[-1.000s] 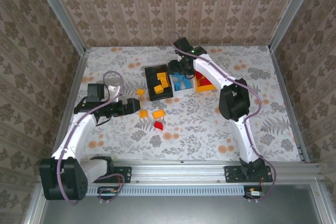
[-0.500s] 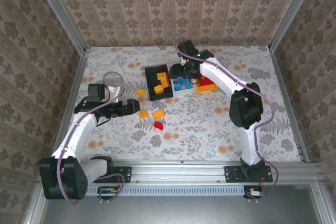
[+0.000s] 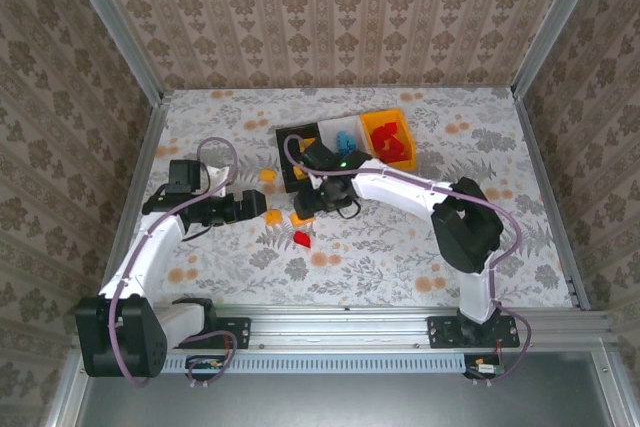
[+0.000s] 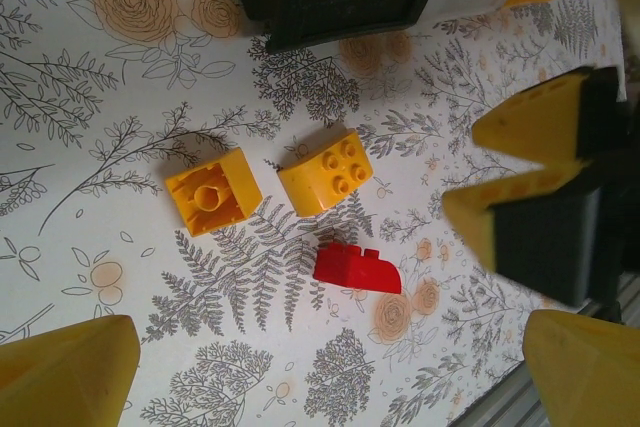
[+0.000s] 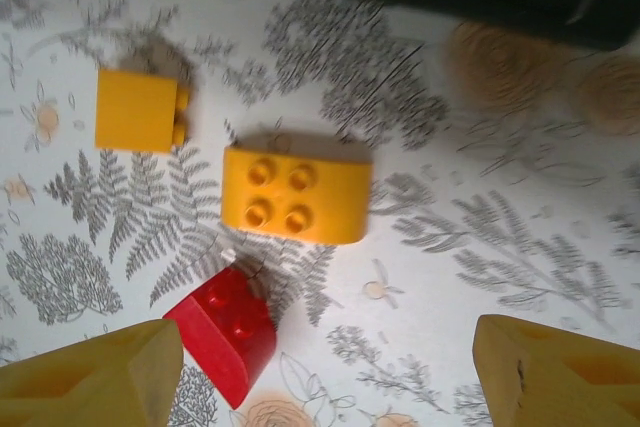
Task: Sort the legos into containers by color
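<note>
Right now the right jaws stand spread and empty over the loose pieces. The studded orange-yellow brick (image 5: 296,195) lies just ahead of the gap between their tips, studs up. Its long axis runs across, from one tip toward the other, so we judge a straight close would meet its short ends. A red sloped brick (image 5: 222,332) sits just beside one tip, and a smaller orange-yellow brick (image 5: 140,110) lies near, on its side.

The left jaws, also spread wide and empty, face the same three from the left-edge side; we judge the right arm nearer.

All are glossy hard plastic on a matte, leaf-printed surface (image 3: 400,237). Toward the far edge stand the black tray (image 3: 284,152), the white tray (image 3: 328,127) with light blue bricks (image 3: 345,140), and the orange-yellow tray (image 3: 385,115) with red bricks (image 3: 397,145).
</note>
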Available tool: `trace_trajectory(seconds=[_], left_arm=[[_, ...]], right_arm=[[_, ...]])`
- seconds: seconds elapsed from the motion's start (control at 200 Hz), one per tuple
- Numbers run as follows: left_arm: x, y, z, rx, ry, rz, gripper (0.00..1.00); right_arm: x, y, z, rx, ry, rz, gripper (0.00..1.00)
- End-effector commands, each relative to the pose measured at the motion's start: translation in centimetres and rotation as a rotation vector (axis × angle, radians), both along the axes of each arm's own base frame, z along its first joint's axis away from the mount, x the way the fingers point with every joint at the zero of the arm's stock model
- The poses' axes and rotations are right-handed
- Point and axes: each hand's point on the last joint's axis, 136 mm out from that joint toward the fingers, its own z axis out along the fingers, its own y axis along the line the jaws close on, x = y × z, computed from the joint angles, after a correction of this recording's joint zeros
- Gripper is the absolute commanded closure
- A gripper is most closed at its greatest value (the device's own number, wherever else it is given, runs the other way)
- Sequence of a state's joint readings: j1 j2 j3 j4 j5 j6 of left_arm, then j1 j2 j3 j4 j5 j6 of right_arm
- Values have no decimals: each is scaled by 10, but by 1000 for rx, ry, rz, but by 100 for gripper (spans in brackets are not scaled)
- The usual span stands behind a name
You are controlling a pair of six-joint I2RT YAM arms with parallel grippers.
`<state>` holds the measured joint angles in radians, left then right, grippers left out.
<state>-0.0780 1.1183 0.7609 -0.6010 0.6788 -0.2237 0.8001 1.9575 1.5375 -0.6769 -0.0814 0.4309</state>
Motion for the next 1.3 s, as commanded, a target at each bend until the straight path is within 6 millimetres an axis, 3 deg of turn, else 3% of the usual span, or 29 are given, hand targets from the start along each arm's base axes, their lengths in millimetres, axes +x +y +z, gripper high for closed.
trace_trajectory(seconds=[0.0, 0.47, 0.86, 1.295], left_arm=[[1, 1, 8, 14, -12, -5, 0], [3, 2, 9, 15, -19, -1, 0], [2, 2, 9, 12, -16, 0, 0], [2, 1, 9, 8, -13, -1, 0]], right_arm=[[1, 11, -15, -32, 4, -15, 21], [8, 32, -43, -153, 3, 31, 20], [7, 30, -65, -302, -10, 73, 20], [6, 31, -79, -307, 23, 75, 35]])
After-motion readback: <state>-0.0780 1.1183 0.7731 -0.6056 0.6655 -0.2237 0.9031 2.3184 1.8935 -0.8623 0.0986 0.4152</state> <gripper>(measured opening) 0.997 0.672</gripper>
